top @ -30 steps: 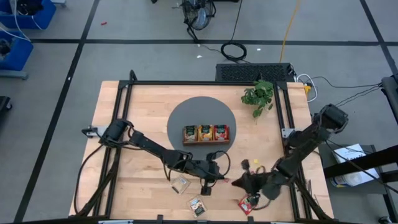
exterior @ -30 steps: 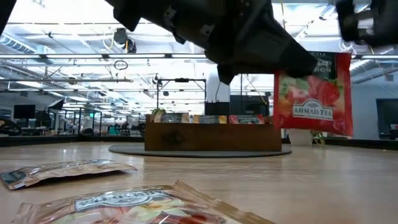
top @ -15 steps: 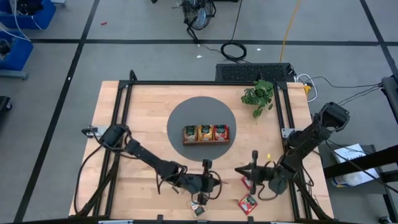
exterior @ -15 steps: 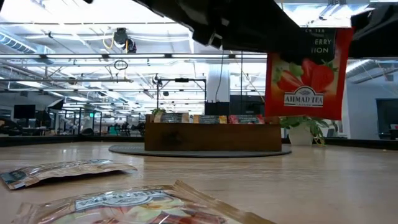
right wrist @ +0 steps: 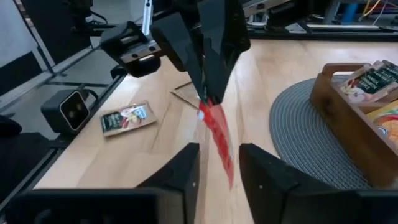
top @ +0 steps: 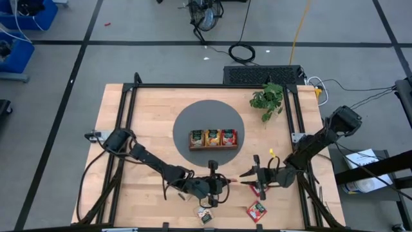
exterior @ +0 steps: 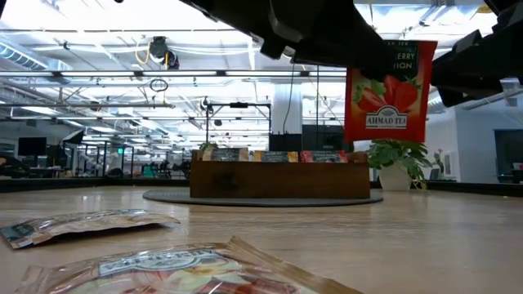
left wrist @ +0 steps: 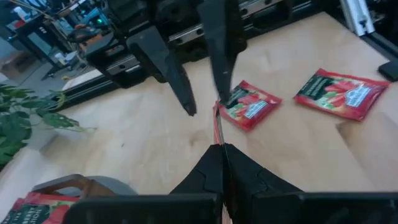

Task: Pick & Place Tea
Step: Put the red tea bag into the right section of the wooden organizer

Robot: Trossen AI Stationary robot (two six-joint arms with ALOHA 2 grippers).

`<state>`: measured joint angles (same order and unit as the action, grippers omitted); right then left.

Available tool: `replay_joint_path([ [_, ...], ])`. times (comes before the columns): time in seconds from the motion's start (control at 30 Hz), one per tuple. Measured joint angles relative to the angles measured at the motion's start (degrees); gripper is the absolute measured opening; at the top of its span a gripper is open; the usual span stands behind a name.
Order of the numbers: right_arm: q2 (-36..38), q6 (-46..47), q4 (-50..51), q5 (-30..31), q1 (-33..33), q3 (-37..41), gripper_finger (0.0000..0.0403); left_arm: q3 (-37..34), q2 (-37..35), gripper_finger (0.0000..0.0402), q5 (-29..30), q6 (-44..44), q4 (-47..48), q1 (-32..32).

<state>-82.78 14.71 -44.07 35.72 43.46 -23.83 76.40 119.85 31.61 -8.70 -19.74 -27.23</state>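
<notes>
The low view cuts both arms off at its top edge, and from above I can barely make out the held packet, which is edge-on. The left claw [left wrist: 222, 148] is pinched tight on the top edge of a flat, glossy red square tea packet [exterior: 388, 90], which hangs upright in the air. The right claw [right wrist: 219, 152] faces it with fingers spread either side of the packet, not touching. Half a second ago that right claw was closed on it; now it has let go. Beyond the left claw, two more red foil packets [left wrist: 249, 104] lie flat on the pale wooden tabletop [top: 148, 109]. The brown wooden tray [exterior: 278, 180] stands well behind both claws.
</notes>
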Motion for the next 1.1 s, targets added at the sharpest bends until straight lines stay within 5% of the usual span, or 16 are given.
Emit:
replay_joint_path([
  [0.33, -0.9, -0.43, -1.62, 0.0, -1.4, -0.02, 0.0134, 0.0, 0.0, 0.0005, -0.05, 0.63, 0.65, 0.51],
  [1.1, -4.62, -0.9, -3.21, -4.46, -6.77, -0.11, 0.011, 0.04, 0.68, 0.0004, -4.05, 6.48, -1.02, 3.61],
])
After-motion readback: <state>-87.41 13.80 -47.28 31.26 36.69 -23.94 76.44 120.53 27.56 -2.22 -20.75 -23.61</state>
